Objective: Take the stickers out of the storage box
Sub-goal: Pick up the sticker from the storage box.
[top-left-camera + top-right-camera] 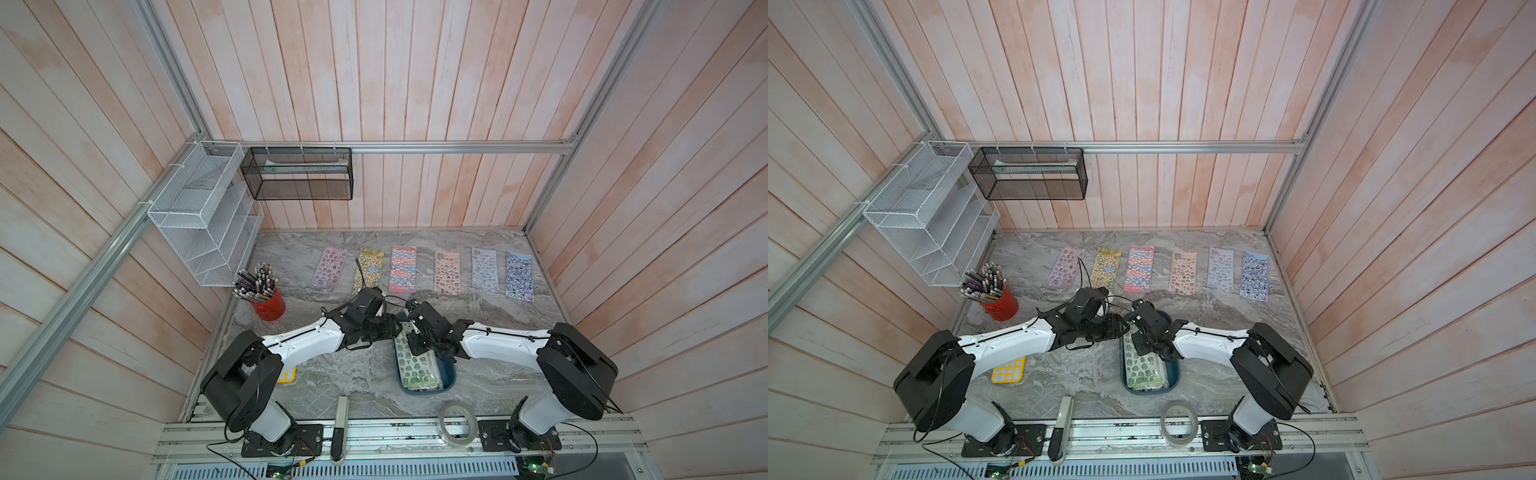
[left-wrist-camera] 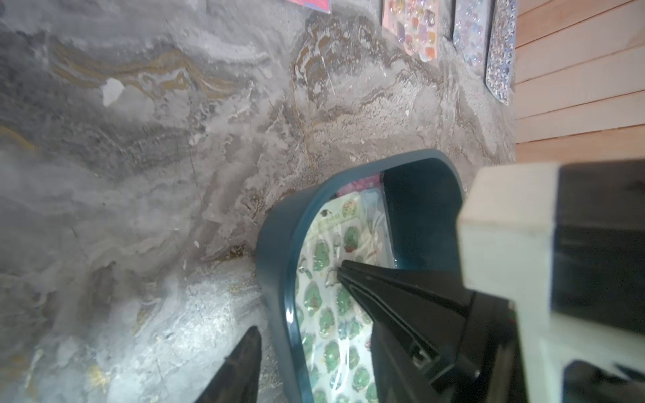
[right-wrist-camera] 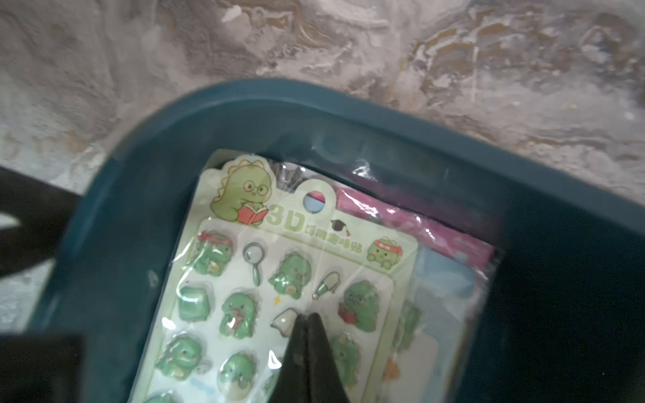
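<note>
My right hand (image 3: 307,315) is pinched shut, its tips down on the green dinosaur sheet (image 3: 241,275) atop the stickers (image 1: 415,365) in the storage box (image 3: 115,216). My left hand (image 2: 298,300) stands part open astride the box's wall, one finger outside over the worktop (image 2: 139,174) and one inside. Six more sheets (image 1: 402,269) lie in a row near the far edge.

Glossy clear film crinkles over the green sticker sheet (image 3: 244,272); the storage box (image 3: 122,174) looks smooth teal plastic, the tabletop (image 3: 453,52) marbled and matt.
</note>
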Available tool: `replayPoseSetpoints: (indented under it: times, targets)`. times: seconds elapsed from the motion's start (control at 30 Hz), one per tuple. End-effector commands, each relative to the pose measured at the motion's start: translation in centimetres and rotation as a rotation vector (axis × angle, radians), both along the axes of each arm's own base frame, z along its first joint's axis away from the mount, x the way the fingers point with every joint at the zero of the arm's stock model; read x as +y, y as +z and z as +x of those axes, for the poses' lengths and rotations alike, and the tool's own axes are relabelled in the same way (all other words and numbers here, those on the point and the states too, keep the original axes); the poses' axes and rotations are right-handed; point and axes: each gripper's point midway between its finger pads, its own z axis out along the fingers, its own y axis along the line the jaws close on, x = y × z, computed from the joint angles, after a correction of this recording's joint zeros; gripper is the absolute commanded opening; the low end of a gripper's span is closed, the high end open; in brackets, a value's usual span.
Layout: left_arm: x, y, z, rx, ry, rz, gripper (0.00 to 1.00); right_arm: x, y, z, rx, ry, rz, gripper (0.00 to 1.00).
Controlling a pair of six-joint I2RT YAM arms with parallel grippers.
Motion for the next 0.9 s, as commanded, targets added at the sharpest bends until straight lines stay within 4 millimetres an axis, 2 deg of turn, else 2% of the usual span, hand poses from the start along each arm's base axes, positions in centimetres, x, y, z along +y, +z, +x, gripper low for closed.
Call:
replayPoseSetpoints:
  times: [0.0, 0.23, 0.33, 0.43, 0.67, 0.73, 0.87]
  targets:
    - [-1.4, -0.3, -0.5, 0.012, -0.026, -0.031, 0.47, 0.8, -3.1, -3.1, 0.154, 0.054, 0.052, 0.00]
    - [-2.1, -0.3, -0.2, 0.016, -0.042, -0.034, 0.46, 1.9, -3.1, -4.6, 0.202, 0.095, 0.154, 0.00]
    - [-1.9, -0.1, 0.0, 0.008, -0.040, -0.017, 0.54, 2.1, -2.8, -5.0, 0.207, 0.106, 0.210, 0.00]
    - [-1.7, 0.2, 0.2, 0.000, -0.033, 0.001, 0.59, 1.8, -2.5, -5.0, 0.201, 0.097, 0.239, 0.00]
    - [-1.1, -0.1, 0.4, 0.006, -0.010, 0.043, 0.61, 1.3, -0.6, -4.5, 0.200, 0.091, 0.363, 0.00]
    - [-0.8, -0.1, 0.6, 0.006, 0.002, 0.065, 0.59, 1.3, -0.2, -4.5, 0.201, 0.098, 0.385, 0.00]
    - [-0.1, -0.1, 1.0, 0.006, 0.031, 0.119, 0.46, 1.5, 0.1, -4.8, 0.206, 0.115, 0.409, 0.00]
